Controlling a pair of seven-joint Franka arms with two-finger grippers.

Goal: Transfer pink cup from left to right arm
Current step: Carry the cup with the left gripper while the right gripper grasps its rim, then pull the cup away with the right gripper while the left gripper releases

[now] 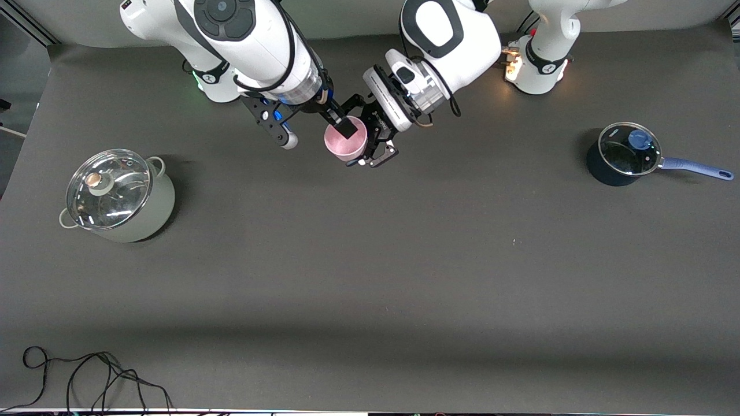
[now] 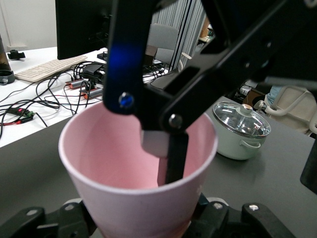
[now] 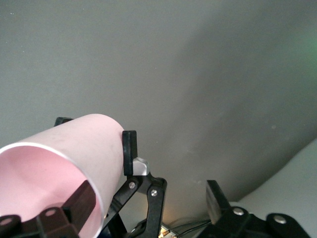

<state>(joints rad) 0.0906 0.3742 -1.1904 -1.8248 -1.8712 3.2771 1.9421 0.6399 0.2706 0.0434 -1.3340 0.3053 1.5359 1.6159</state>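
The pink cup [image 1: 346, 143] is up in the air over the table's edge by the robots' bases, its mouth facing up. My left gripper [image 1: 364, 136] is shut on its lower body; in the left wrist view the cup [image 2: 124, 173] fills the space between the jaws [image 2: 143, 220]. My right gripper [image 1: 317, 133] is open at the cup's rim. One of its fingers [image 2: 176, 158] hangs inside the cup and the other stays outside, well apart. In the right wrist view the cup [image 3: 74, 148] has its wall between that gripper's spread fingers [image 3: 148, 201].
A pale green pot with a glass lid [image 1: 118, 196] stands toward the right arm's end and also shows in the left wrist view [image 2: 240, 131]. A dark blue saucepan with a glass lid [image 1: 624, 156] stands toward the left arm's end. A black cable [image 1: 87, 375] lies at the front corner.
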